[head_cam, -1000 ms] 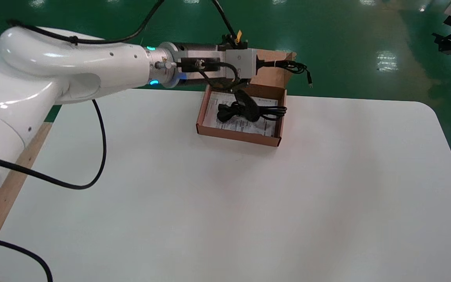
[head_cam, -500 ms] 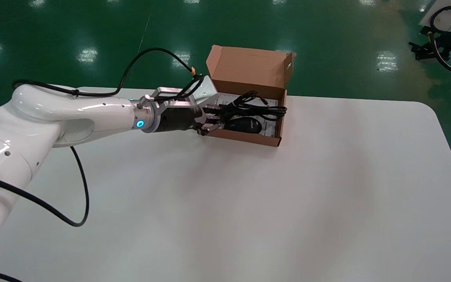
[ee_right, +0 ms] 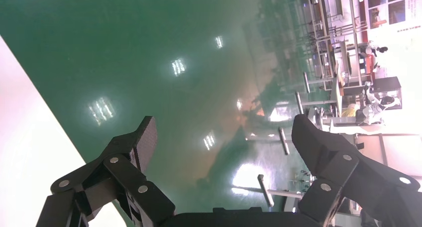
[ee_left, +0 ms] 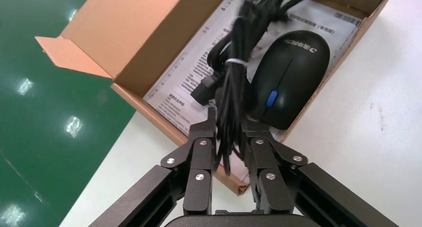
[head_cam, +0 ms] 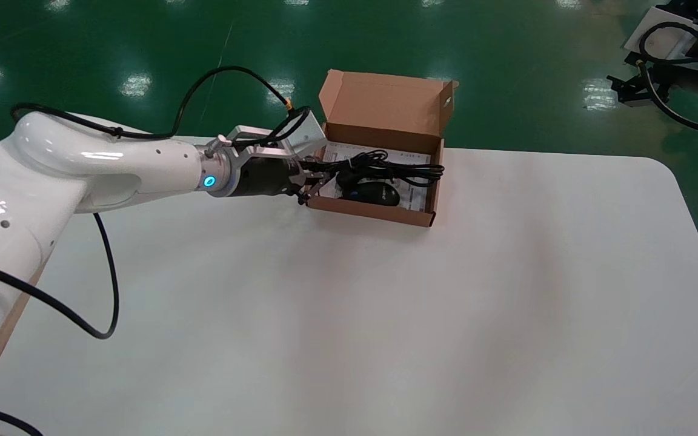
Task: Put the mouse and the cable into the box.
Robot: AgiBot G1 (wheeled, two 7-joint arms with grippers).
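Note:
An open brown cardboard box (head_cam: 373, 212) stands at the table's far middle, lid flap up. A black mouse (head_cam: 375, 194) lies flat inside it on a printed leaflet (head_cam: 412, 200). The black bundled cable (head_cam: 385, 166) stretches across the box above the mouse. My left gripper (head_cam: 309, 181) is at the box's left wall, shut on the near end of the cable. The left wrist view shows the cable (ee_left: 231, 77) pinched in the gripper (ee_left: 230, 125), beside the mouse (ee_left: 291, 82). My right gripper (ee_right: 224, 132) is open and holds nothing, raised off the table at the far right (head_cam: 621, 91).
The white table (head_cam: 385, 315) spreads wide in front of the box, with a rounded far-right corner. Green floor lies beyond the far edge. My left arm's black hose (head_cam: 106, 303) loops over the table's left side.
My left arm came down from above the box to its left side, bringing the cable bundle down into it. The mouse now lies flat. The gripper then drew slightly left.

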